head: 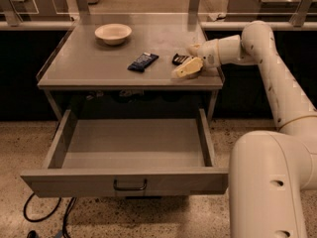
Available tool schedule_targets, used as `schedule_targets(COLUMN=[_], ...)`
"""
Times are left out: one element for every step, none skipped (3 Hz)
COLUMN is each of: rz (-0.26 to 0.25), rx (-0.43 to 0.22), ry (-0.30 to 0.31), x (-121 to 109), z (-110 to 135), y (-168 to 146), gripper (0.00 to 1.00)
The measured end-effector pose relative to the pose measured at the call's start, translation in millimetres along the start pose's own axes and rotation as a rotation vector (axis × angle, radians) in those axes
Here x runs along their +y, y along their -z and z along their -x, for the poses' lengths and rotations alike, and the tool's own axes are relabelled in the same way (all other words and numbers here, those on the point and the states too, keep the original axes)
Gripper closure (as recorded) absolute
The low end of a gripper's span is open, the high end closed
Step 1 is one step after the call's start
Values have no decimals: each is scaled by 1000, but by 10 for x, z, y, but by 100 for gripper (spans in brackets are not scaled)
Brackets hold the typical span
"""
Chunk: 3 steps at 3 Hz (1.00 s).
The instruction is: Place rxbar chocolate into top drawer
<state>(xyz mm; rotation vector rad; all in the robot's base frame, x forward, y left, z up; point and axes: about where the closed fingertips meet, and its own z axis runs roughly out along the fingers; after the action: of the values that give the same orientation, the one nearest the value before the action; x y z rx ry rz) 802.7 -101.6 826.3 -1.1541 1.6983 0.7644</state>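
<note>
The rxbar chocolate (177,59) lies flat on the table (89,68), toward the table's right edge as I see it and a little short of its front lip. Only the bar's left part shows; the rest is covered by the gripper (183,61).

The gripper sits low over the table's right side. Its fingers are spread, one pale finger (187,68) on the side nearer the table's front and the other on the far side, with the bar's right end between them. I cannot tell whether either finger touches the wrapper. The arm (277,83) reaches in from beyond the table's right edge, wrist level with the tabletop.

A dark blue bar (142,62) lies at an angle near the table's middle, apart from the black one. A pale bowl (113,33) stands upright toward the table's back left.

The top drawer (74,181) is directly under the tabletop and pulled well out past the table's front. I see only its bare grey floor inside, and the dark handle (130,185) is at the centre of the front panel. A black cable (44,214) loops on the floor below the table's front left. The robot's white upper arm shows off the table's front right corner.
</note>
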Motion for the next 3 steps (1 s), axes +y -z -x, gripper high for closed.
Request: schedule_targets(rz=[-2, -89, -261], rx=[3, 73, 186], ry=[1, -14, -35], x=[-12, -154, -367], z=[-1, -22, -41], y=[-9, 43, 272], gripper=[0, 0, 0])
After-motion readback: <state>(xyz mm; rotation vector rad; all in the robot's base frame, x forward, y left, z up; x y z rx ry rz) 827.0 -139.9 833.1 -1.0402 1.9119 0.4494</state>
